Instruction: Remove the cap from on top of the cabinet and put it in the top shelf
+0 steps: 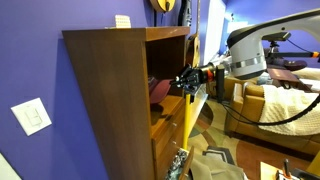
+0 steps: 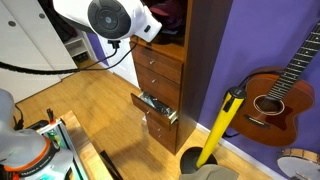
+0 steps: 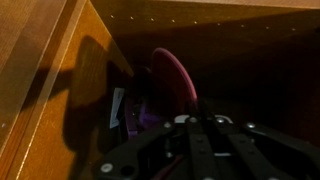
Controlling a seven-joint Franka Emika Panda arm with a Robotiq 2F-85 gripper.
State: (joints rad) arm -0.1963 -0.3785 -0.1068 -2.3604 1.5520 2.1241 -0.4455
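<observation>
As far as I could judge from the wrist view, the cap (image 3: pixel 176 80) sat inside the top shelf (image 1: pixel 162 55), straight ahead of the end effector (image 1: pixel 187 80) and very near its tips, with dark wood behind its maroon crown. Whether the fingers were apart, together or pinching the fabric I could not tell; they showed only as a dark mass at the bottom of that view. In an exterior view the end effector was at the mouth of the compartment, with the cap just beyond it. The cabinet (image 1: pixel 110 100) rose around both. Above the end effector, a small white card (image 1: pixel 122 20) lay on the cabinet's top. Well below it, one drawer (image 2: pixel 158 108) hung open, and a guitar (image 2: pixel 275 100) stood by the purple wall farther off.
</observation>
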